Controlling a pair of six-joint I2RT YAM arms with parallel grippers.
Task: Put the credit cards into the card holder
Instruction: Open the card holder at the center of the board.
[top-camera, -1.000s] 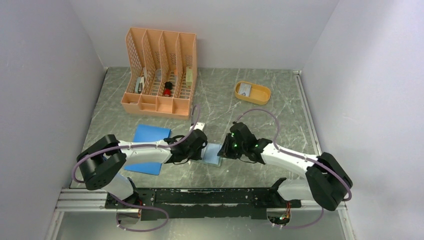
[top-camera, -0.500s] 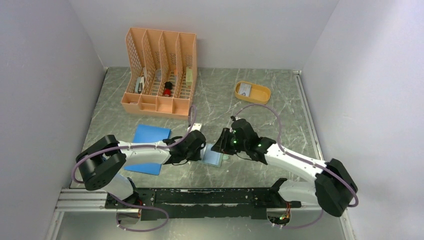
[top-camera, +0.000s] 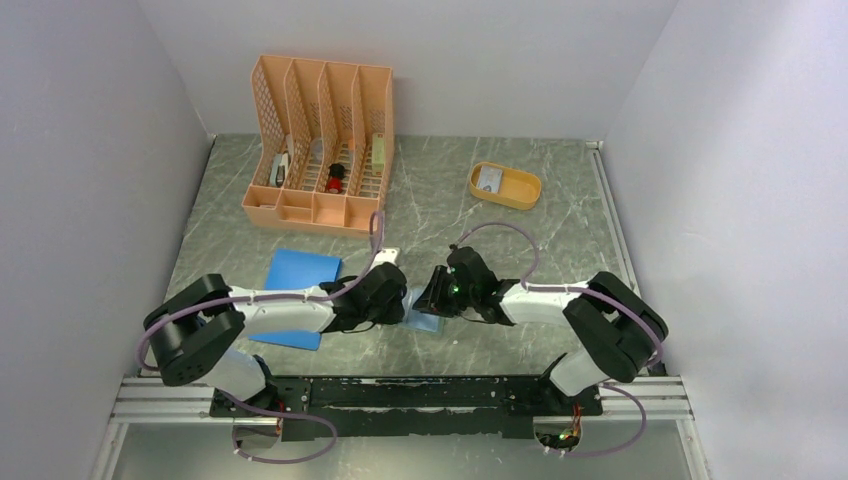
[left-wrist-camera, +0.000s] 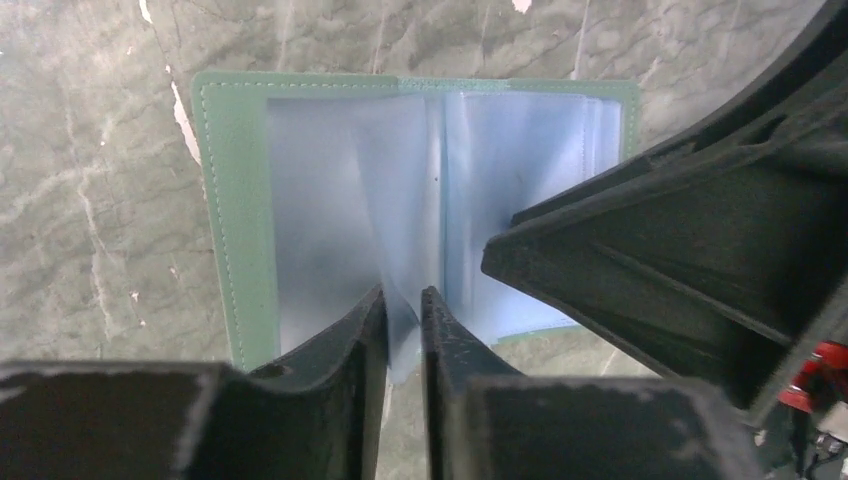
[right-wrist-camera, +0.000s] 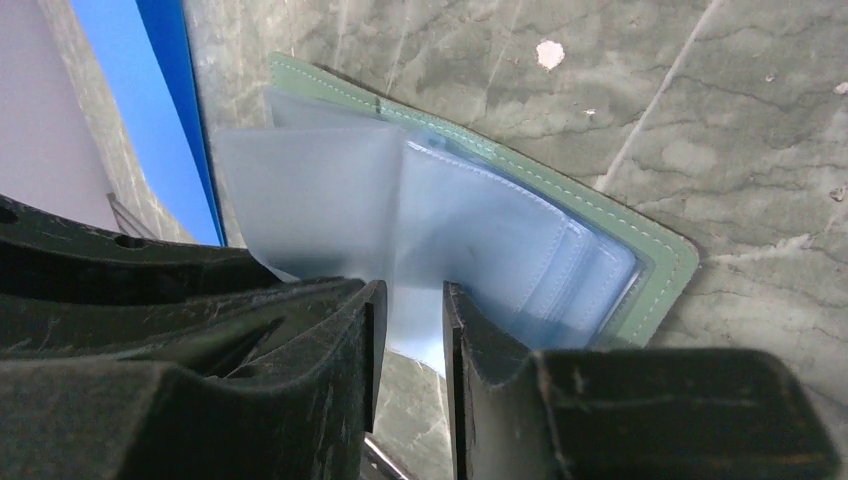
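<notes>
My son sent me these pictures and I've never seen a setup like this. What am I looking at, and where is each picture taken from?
These are two robot arms bolted to a table's near edge, each ending in two fingers. The wide picture looks down from above and behind the arms. The two close-ups come from a camera on each wrist. On the marbled table lie a peach desk organizer, a blue pad and a yellow tray with a pale card inside. Between the arms lies an open green card holder with clear pockets. The left fingers straddle a clear pocket leaf, and the right fingers are over the right-hand pocket. Whether the left fingers truly pinch the leaf is unclear.
</notes>
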